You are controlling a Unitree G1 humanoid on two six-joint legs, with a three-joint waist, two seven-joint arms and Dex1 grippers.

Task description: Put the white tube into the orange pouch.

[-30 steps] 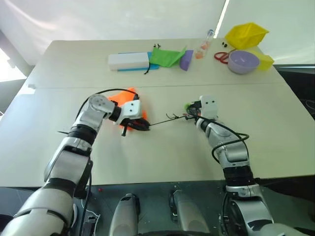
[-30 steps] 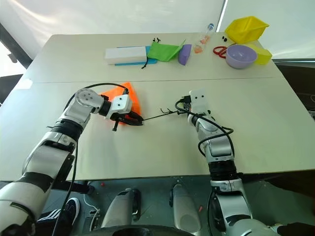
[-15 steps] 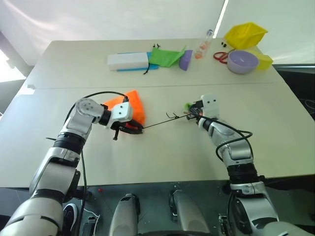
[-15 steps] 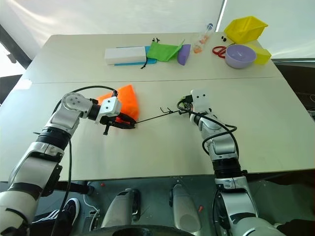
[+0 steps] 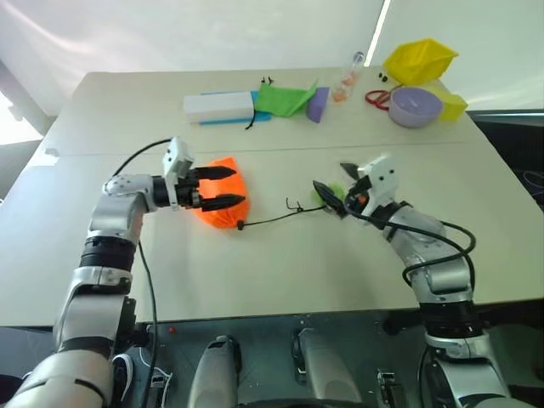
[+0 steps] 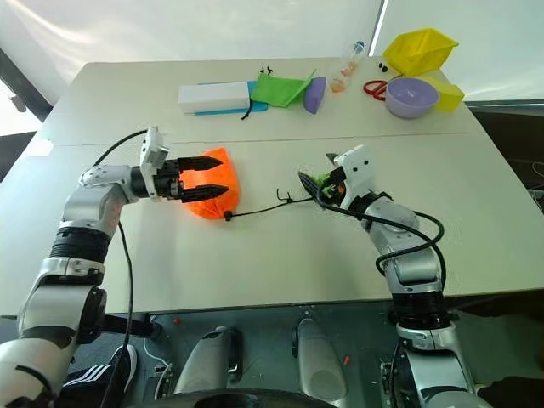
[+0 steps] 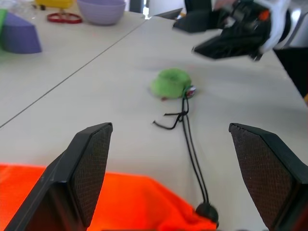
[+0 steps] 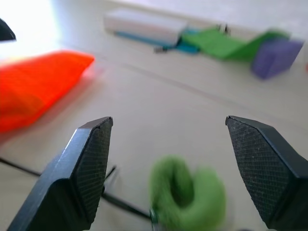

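Both claws are wide open and hold nothing. Left claw (image 5: 223, 188) hangs right over the orange pouch (image 5: 223, 206). Its cord runs sideways to the green ring (image 7: 171, 83) under the right claw (image 5: 333, 183). I can't see the white tube.

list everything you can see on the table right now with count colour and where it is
orange pouch: 1, orange, near middle of the table, under the left gripper's fingers
cord: 1, black, lying on the table from the pouch to the green ring
green ring: 1, green, at the cord's end, under the right gripper
white box: 1, white, far side, lying on something blue
green cloth pouch: 1, green, far side, next to the box
purple block: 1, purple, beside the green pouch
small bottle: 1, clear, far side
scissors: 1, red handles, by the bowl
bowl: 1, lilac, far right
yellow containers: 2, yellow, far right corner
table: 1, beige
left gripper: open, empty
right gripper: open, empty
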